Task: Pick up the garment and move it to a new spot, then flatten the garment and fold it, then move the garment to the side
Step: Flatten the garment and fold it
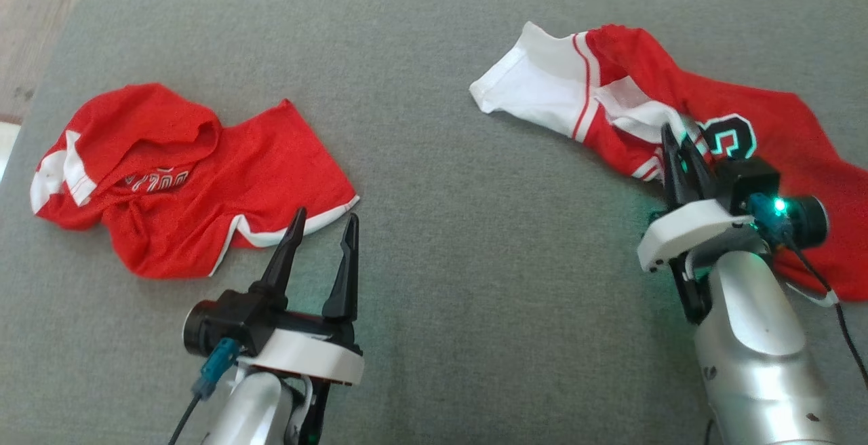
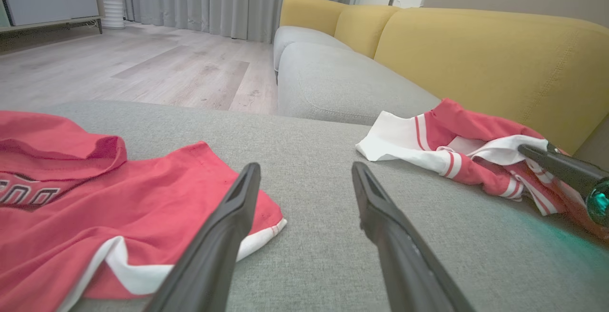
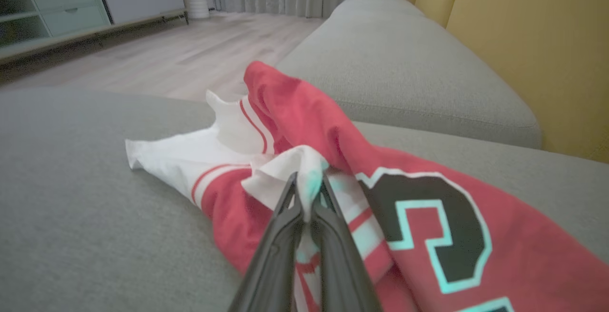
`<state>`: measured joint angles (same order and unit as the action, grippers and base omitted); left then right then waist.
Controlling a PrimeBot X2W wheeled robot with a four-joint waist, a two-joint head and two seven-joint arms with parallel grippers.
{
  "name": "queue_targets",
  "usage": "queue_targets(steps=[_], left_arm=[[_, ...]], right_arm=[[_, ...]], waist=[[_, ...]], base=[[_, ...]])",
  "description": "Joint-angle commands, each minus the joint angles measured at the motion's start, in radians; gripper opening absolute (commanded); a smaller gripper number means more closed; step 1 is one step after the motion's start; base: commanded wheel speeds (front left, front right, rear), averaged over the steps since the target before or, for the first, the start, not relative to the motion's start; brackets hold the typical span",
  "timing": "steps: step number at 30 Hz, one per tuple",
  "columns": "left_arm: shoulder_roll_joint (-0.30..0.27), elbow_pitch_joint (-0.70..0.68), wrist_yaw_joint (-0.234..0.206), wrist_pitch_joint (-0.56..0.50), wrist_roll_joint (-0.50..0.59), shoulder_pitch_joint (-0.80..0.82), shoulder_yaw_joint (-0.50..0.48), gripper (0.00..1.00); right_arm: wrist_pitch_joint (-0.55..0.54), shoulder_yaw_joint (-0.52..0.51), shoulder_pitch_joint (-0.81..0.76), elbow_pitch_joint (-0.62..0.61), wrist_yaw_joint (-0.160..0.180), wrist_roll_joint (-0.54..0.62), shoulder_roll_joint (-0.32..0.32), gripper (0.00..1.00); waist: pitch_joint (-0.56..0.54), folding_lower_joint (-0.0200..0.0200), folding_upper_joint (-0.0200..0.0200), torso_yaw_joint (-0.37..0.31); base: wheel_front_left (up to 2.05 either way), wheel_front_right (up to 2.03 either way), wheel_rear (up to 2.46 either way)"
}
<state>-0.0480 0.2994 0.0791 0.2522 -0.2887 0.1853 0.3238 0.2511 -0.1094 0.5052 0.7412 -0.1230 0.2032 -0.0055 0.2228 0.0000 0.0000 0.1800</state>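
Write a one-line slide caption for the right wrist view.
Right gripper shut on a white fold of the red numbered jersey on the grey cushion.

I've got the right end effector clamped on the red jersey, on the right side of the cushion.

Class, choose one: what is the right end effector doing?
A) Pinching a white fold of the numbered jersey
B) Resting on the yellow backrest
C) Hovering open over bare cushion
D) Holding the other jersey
A: the right end effector is shut on a white fold of the numbered jersey.
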Motion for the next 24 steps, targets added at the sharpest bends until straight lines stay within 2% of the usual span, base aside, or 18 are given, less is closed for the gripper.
queue_targets(steps=[1, 8, 17, 20, 24], left_arm=[[-0.002, -0.023, -0.002, 0.010, 0.007, 0.035, -0.031, 1.00], [-0.002, -0.016, -0.003, 0.010, 0.011, 0.013, -0.046, 1.00], [-0.002, -0.011, -0.005, 0.010, 0.010, -0.021, -0.065, 1.00], [-0.002, -0.014, -0.008, 0.010, 0.009, -0.034, -0.069, 1.00], [-0.002, -0.019, -0.012, 0.010, 0.008, -0.046, -0.071, 1.00]], right_arm=[[0.011, 0.047, 0.022, -0.050, -0.008, -0.037, 0.005, 0.00], [0.011, 0.236, -0.028, -0.196, -0.008, -0.234, 0.005, 0.00], [0.011, 0.496, -0.099, -0.376, -0.008, -0.373, 0.005, 0.00], [0.011, 0.598, -0.124, -0.392, -0.008, -0.387, 0.005, 0.00], [0.011, 0.713, -0.150, -0.339, -0.008, -0.412, 0.005, 0.00]], waist=[[-0.010, 0.0000, 0.0000, -0.009], [-0.062, 0.0000, 0.0000, -0.045], [-0.137, 0.0000, 0.0000, -0.060], [-0.154, 0.0000, 0.0000, -0.052], [-0.165, 0.0000, 0.0000, -0.036]], base=[[0.00, 0.00, 0.00], [0.00, 0.00, 0.00], [0.00, 0.00, 0.00], [0.00, 0.00, 0.00], [0.00, 0.00, 0.00]])
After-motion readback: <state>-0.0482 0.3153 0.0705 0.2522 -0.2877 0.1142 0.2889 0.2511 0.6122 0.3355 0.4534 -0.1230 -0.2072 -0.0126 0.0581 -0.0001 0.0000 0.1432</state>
